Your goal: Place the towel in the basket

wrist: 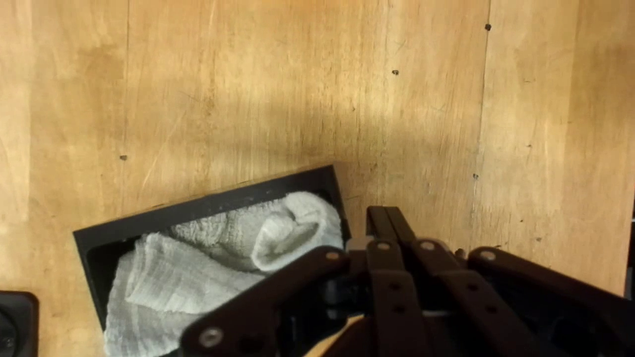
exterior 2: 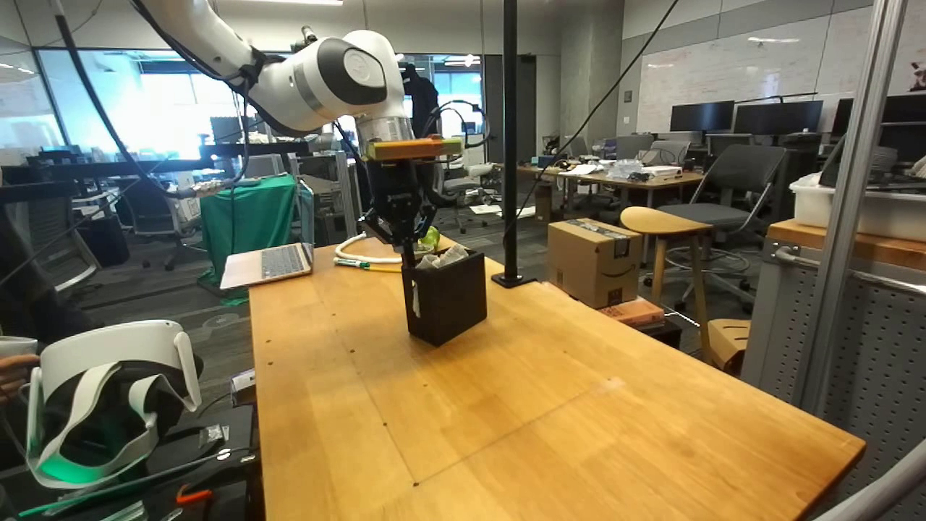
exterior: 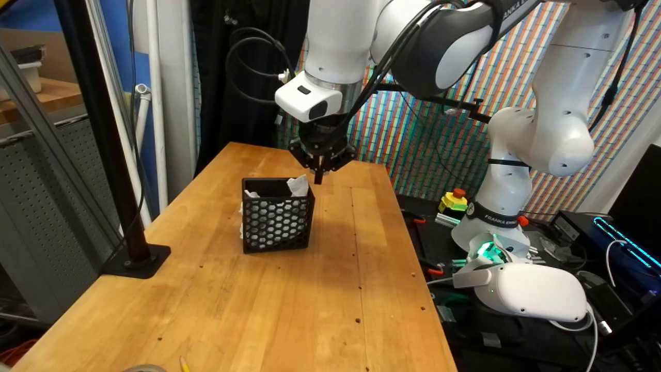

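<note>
Robotiq gripper [wrist: 386,208], jaws together on nothing, hangs right of the honeycomb-sided basket [wrist: 208,205] in the wrist view, presumably because the white towel [wrist: 208,275] already lies bunched inside; how deep is unclear.

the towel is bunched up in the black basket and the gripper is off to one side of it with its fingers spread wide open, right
Not quite: the gripper is shut, as the wrist view shows, with its fingers together. The rest is right: the towel is bunched up in the black basket, and the gripper is off to one side.
</note>
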{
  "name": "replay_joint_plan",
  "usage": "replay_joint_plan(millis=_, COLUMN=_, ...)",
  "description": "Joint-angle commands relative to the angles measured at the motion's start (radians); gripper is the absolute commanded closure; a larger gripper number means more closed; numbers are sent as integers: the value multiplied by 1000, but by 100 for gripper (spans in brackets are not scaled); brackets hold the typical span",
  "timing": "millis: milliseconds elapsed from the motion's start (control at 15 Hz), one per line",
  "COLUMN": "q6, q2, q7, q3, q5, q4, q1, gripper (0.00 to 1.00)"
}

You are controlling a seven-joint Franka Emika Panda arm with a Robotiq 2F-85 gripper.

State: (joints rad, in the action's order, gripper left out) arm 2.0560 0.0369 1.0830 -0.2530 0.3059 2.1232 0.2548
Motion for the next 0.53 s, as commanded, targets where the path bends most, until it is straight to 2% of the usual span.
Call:
replay_joint_plan(millis=0, q6=21, q2=20, q7=23, q3=9, q5=9, q4=-13, q1=-14, gripper=95)
replay_joint_plan(millis=467, q6=13, q2=61, q7=37, q3=4, q5=46, q4=-63, q1=-10, gripper=95)
